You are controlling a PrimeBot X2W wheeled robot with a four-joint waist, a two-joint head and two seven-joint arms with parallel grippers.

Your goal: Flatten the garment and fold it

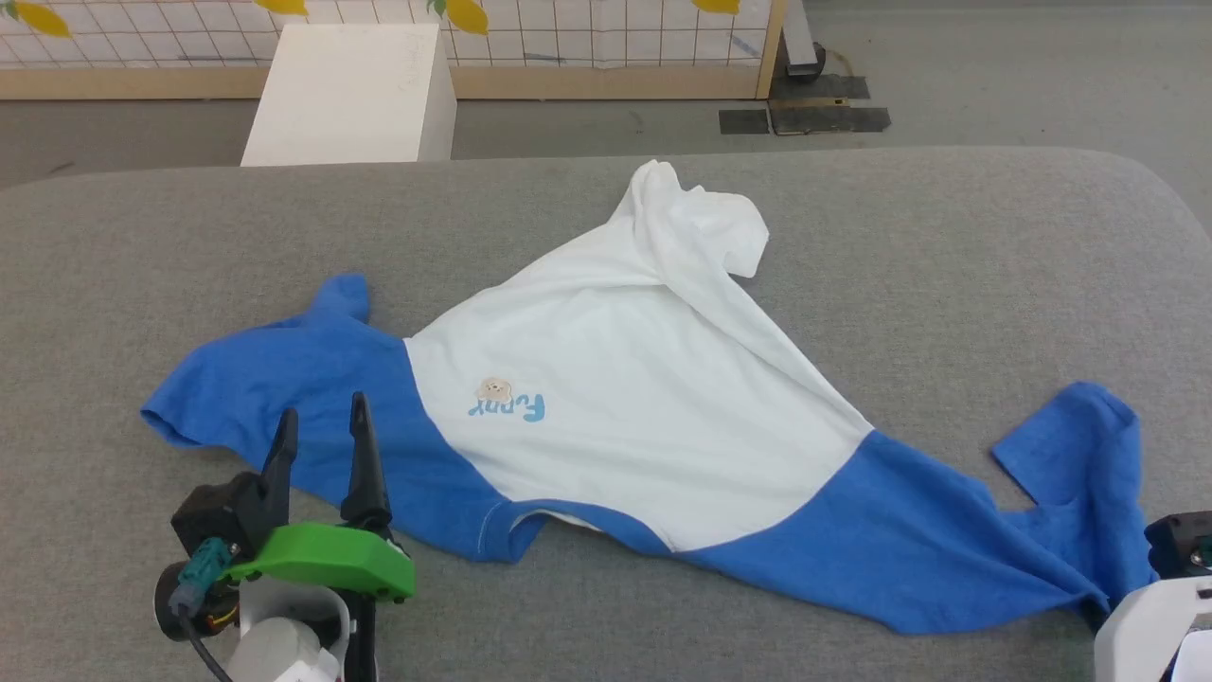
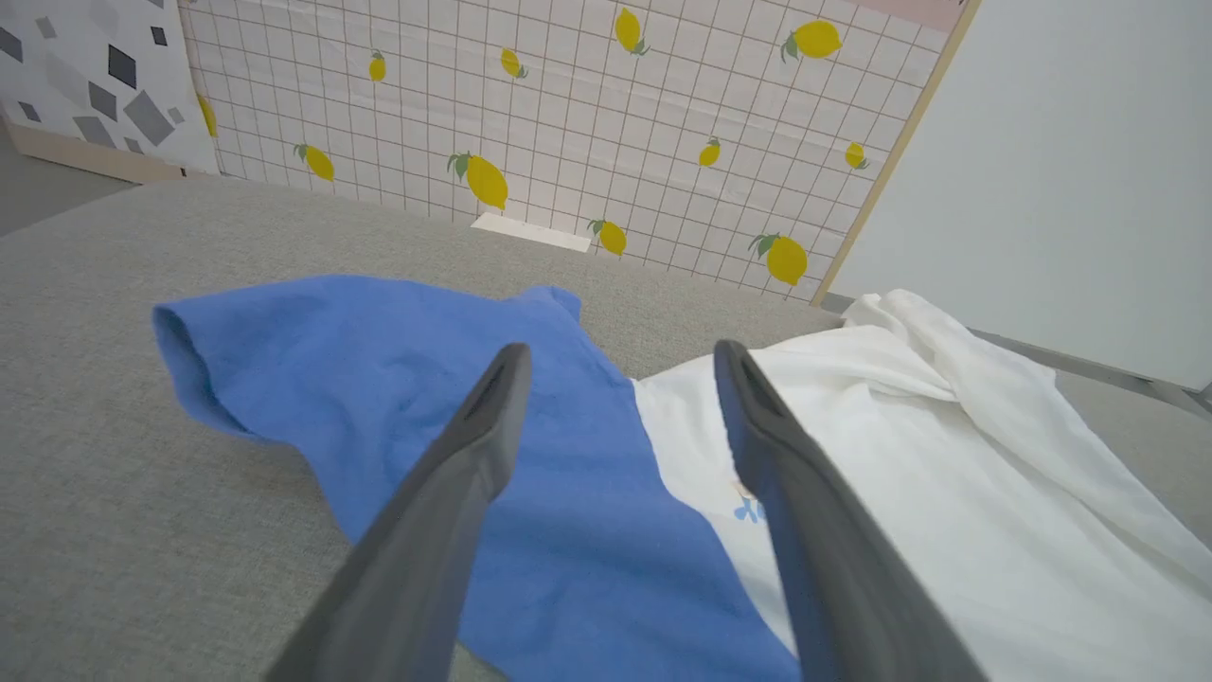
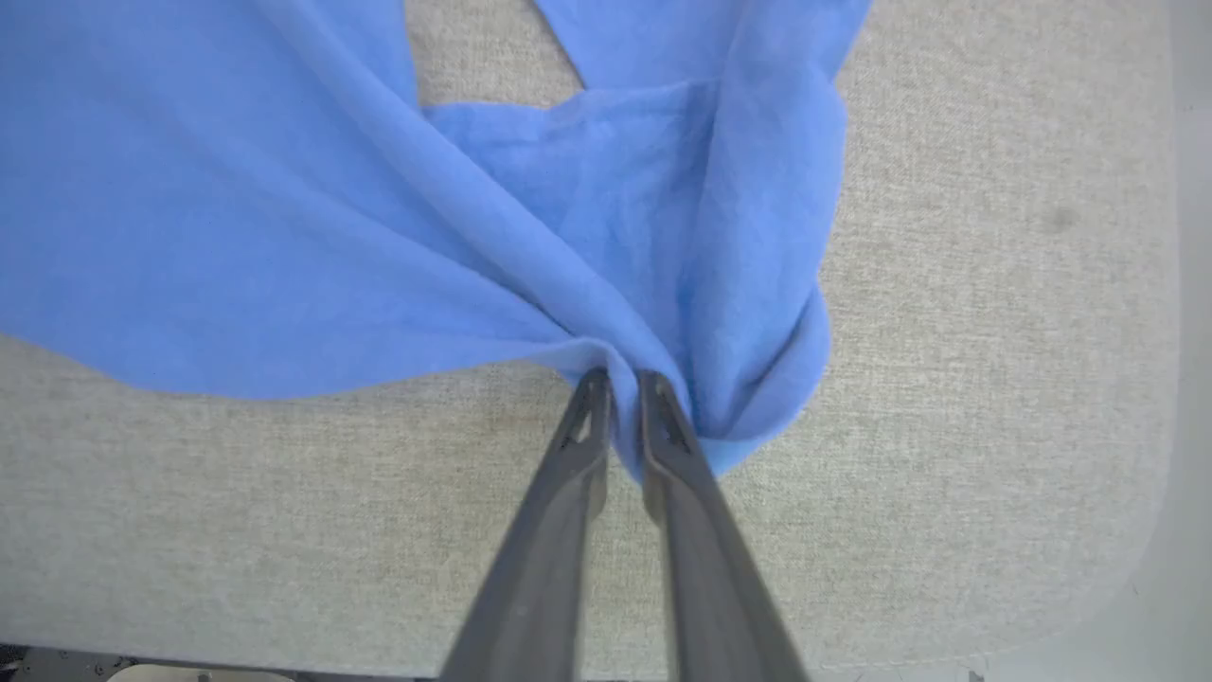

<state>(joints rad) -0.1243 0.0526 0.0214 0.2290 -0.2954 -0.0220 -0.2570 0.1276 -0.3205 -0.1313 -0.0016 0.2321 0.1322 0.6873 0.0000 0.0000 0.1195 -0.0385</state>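
We've got the raglan shirt point(image 1: 644, 379) spread crumpled across mid grey padded top point(image 1: 947, 237). R gripper point(image 3: 623, 379) pinched on blue sleeve point(image 3: 663, 237) near front-right edge; L gripper point(image 1: 322, 407) wide open over other sleeve point(image 1: 275, 379), front-left.

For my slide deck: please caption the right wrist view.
Right gripper pinching a bunched fold of the soft blue-sleeved shirt over a grey fabric surface.

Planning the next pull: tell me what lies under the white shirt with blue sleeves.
Grey fabric surface shows all round the soft white blue-sleeved shirt, which lies on it. Anything beneath the cloth is covered.
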